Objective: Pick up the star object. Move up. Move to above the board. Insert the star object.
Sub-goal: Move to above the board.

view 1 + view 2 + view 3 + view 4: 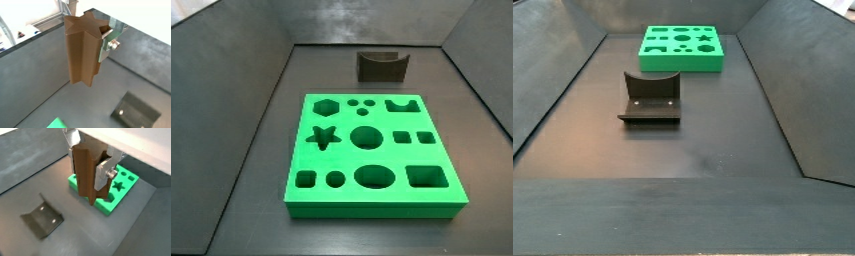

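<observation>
My gripper (92, 41) is shut on the star object (81, 50), a tall brown ridged prism held upright well above the floor. In both wrist views a silver finger (101, 176) presses its side. The star object (85, 170) hangs in front of the bright green board (125, 192), its lower end over the board's near edge in this view. The board's star hole (119, 186) lies beside it, uncovered. Both side views show the board (345, 157) flat on the floor with its star hole (322, 136) empty. Gripper and star object are out of both side views.
The dark fixture (649, 98) stands on the floor apart from the board (680, 62), and shows in the wrist views too (42, 219). Sloped dark walls (231, 110) enclose the floor on all sides.
</observation>
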